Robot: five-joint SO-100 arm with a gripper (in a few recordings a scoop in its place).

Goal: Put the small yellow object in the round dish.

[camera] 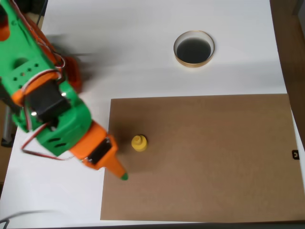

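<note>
The small yellow object [139,142] stands upright near the left edge of a brown board [214,157], round base down and knob up. The round dish [193,48], with a tan rim and a dark inside, sits on the white table beyond the board's far edge, well up and to the right of the yellow piece. My green and orange gripper [121,174] reaches in from the left; its green tip lies just below and left of the yellow piece, not touching it. One finger shows from above, so I cannot tell how the jaws stand. Nothing is seen held.
The white table [143,28] surrounds the board. My arm's green body [43,105] with loose wires covers the left side. A blurred orange part [72,72] lies behind it. A small black tab [295,154] sits at the board's right edge.
</note>
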